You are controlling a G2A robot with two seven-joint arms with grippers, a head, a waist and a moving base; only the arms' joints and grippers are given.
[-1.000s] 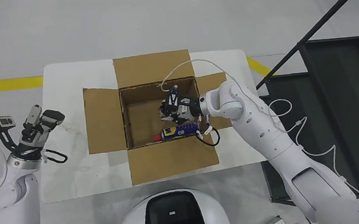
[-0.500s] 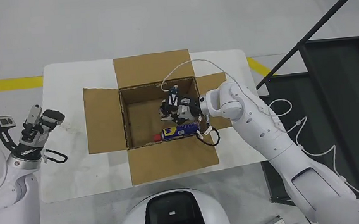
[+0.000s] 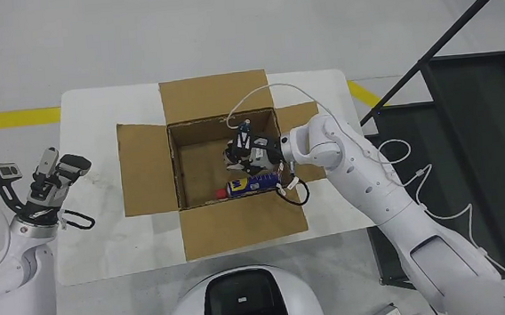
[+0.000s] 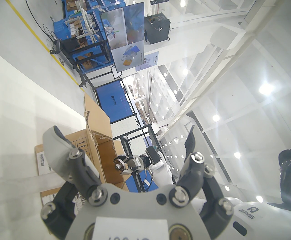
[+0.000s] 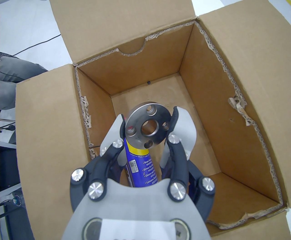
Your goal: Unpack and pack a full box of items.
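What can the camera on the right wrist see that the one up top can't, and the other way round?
Right wrist camera: a round metal disc with holes, pinched between the fingers of the right gripper, plus the torn edges and bare floor of the box. Top camera: the white table, the left gripper held open off to the side of the box, and a yellow line on the floor. Both: the open box and the spray can lying inside, under the right gripper.

Right pincer (image 5: 148,123) clamps metal flange (image 5: 147,126) over spray can (image 5: 141,167) inside open cardboard box (image 5: 227,75).
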